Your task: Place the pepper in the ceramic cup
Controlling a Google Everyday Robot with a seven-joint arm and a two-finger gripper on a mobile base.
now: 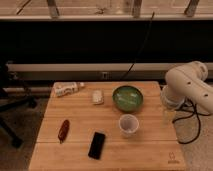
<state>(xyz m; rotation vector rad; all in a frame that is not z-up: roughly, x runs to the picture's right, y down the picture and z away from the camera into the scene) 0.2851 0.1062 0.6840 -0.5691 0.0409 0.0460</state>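
Observation:
A red pepper point(63, 130) lies on the left part of the wooden table point(150, 155). A white ceramic cup point(128, 124) stands upright right of the table's middle, in front of a green bowl. My white arm point(190, 86) comes in from the right. My gripper point(169, 116) is out of view. I can't see whether it holds anything.
A green bowl point(127, 98) stands at the back. A small white object point(97, 97) and a lying bottle point(68, 89) are at the back left. A black phone point(97, 145) lies in front between pepper and cup. A dark chair base point(10, 107) stands left of the table.

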